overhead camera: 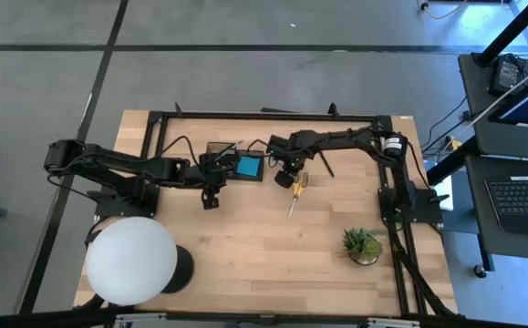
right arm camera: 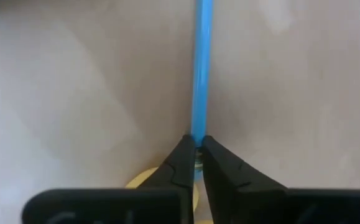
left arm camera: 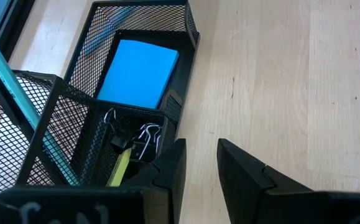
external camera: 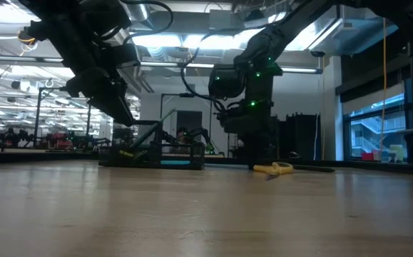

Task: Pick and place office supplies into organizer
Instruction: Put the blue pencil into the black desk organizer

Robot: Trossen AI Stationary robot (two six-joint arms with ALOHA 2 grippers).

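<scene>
Right gripper (right arm camera: 195,163): fingers pinched on a blue pen (right arm camera: 199,68), above the yellow scissors (overhead camera: 295,189) lying on the table (overhead camera: 264,264).
Left gripper (left arm camera: 199,177): fingers slightly spread, empty, just beside the organizer (left arm camera: 191,28).
Organizer: holds a blue note pad (left arm camera: 139,73) and clips (left arm camera: 147,138).

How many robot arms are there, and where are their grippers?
2. The left gripper hangs beside the organizer, empty. The right gripper, next to the yellow-handled scissors, pinches a thin blue pen.
</scene>
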